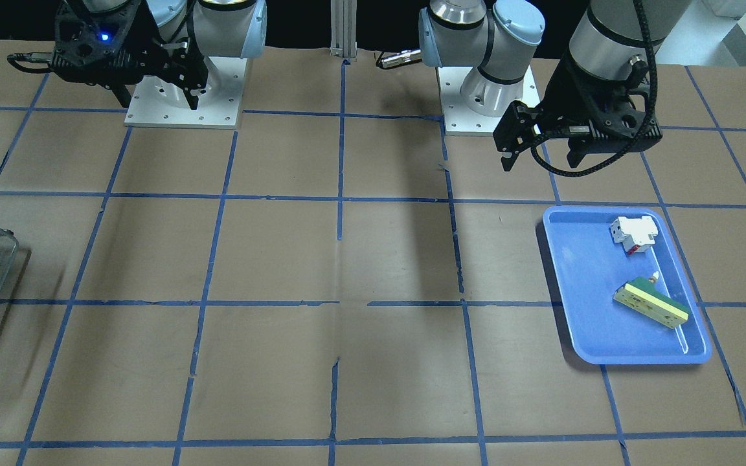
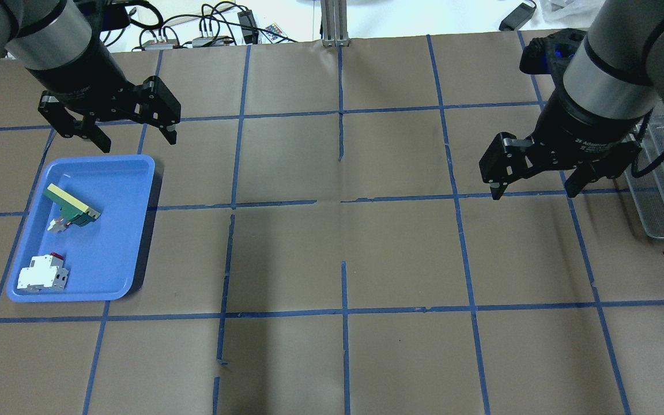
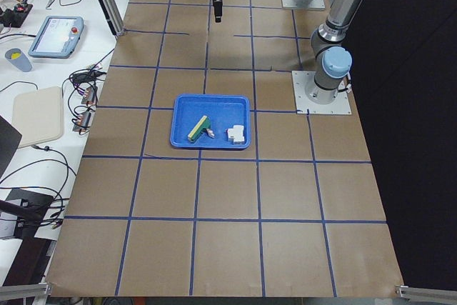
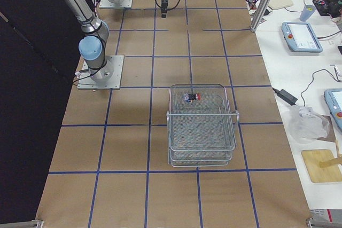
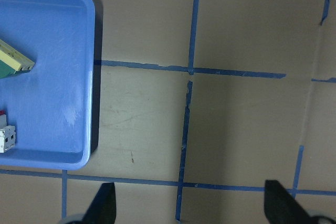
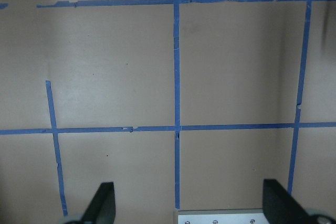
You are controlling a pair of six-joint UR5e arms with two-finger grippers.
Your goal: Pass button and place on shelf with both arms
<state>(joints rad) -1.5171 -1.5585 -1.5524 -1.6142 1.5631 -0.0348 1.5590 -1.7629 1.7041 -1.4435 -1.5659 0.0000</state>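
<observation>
left gripper (image 2: 136, 142) spread wide, right gripper (image 2: 534, 191) likewise (both empty)

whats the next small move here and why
Probably none beyond keeping both arms clear. The button appears to lie in the top tier of the shelf. The left gripper and the right gripper are both open and empty above the table. The blue tray holds only the white block and the green-and-cream block.
</observation>
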